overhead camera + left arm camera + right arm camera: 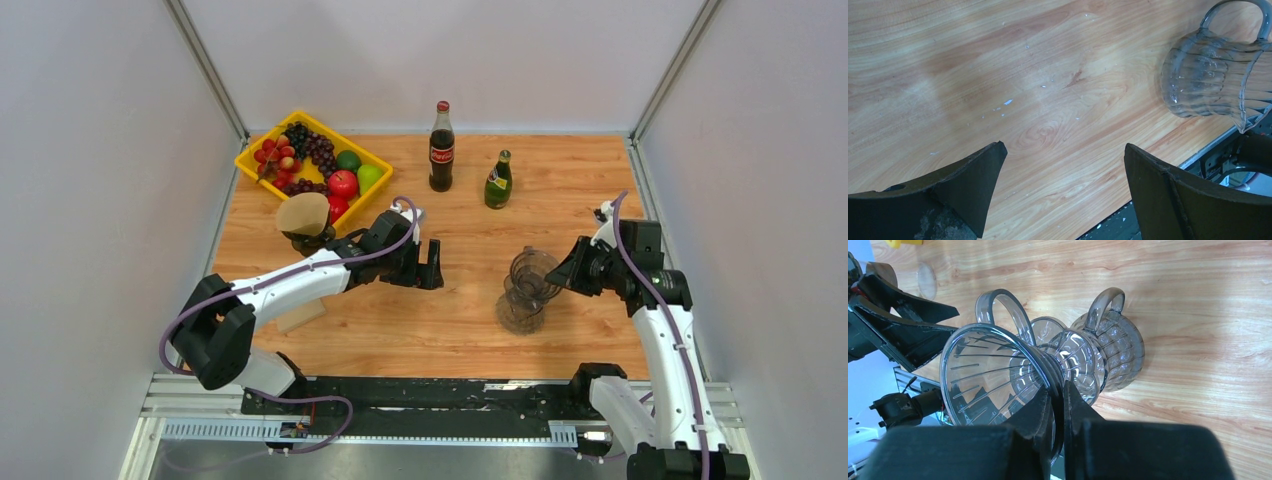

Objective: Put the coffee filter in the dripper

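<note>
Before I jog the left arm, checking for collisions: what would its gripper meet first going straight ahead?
For the left gripper, probably the bare table; the glass jug lies off to the side.

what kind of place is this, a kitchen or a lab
Probably a robot lab cell, not a kitchen: white panels box in the wooden table, two arms are bolted at its edge, and the fruit tray looks staged.
</note>
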